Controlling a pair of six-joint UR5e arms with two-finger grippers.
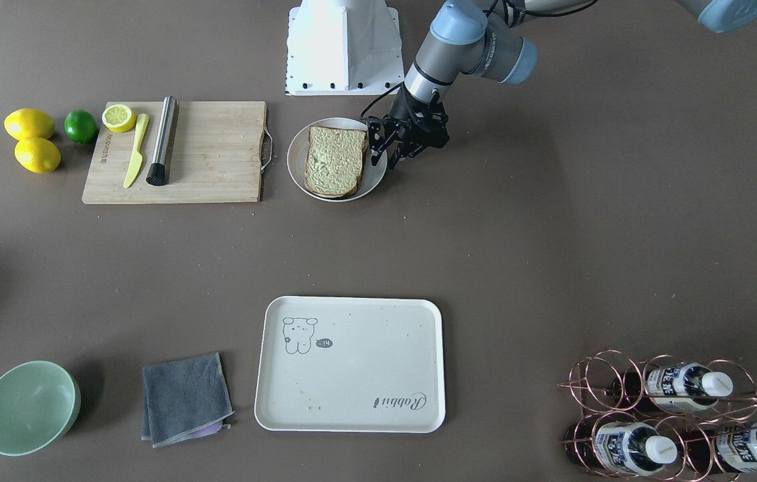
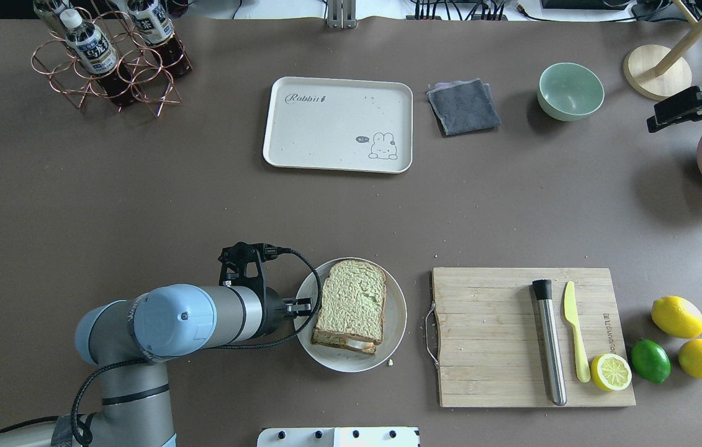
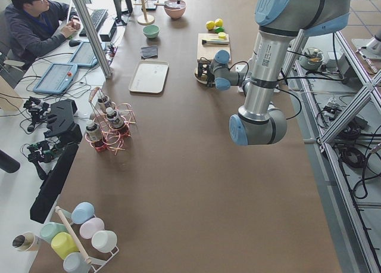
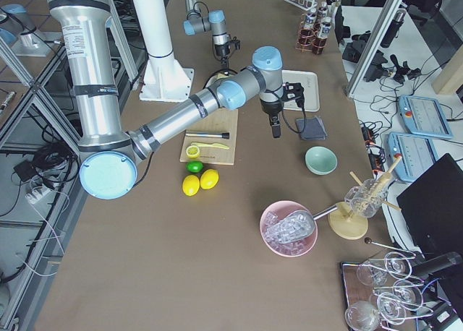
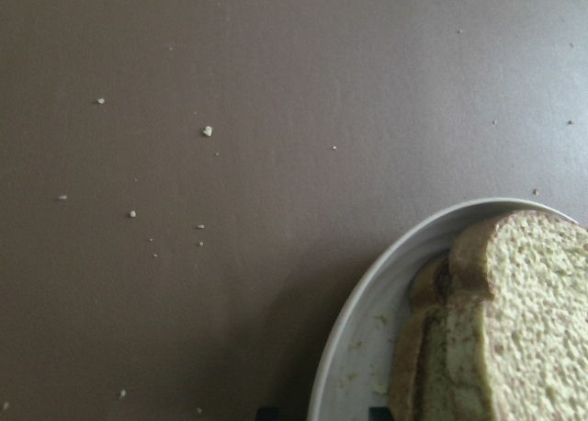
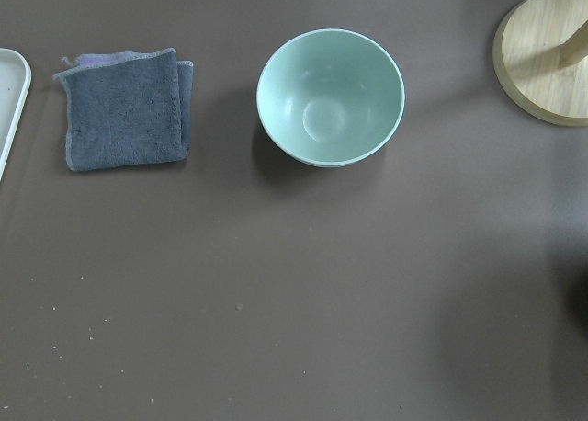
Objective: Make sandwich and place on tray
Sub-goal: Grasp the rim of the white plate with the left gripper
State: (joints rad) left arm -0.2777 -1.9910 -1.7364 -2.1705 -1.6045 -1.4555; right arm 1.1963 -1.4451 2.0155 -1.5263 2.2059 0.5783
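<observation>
Half done, seemingly: stacked already, not yet delivered. Starting at the overhead view's left, finds the left gripper [image 2: 307, 306] low beside the round white plate [image 2: 397, 310], with fingers spread, astride the plate's rim in the wrist view and clamped on nothing. Shows next the sandwich [image 2: 351, 301] lying on that plate, with a sliver of egg white at its near edge. Calls now for closing on the plate's rim, gently enough to keep the egg in, then lifting level and carrying over to the tray [image 2: 326, 130], well apart on the far side. Ends far right with the right gripper [image 2: 655, 123], near the green bowl [image 2: 571, 93]; cannot tell whether spread or clenched.
</observation>
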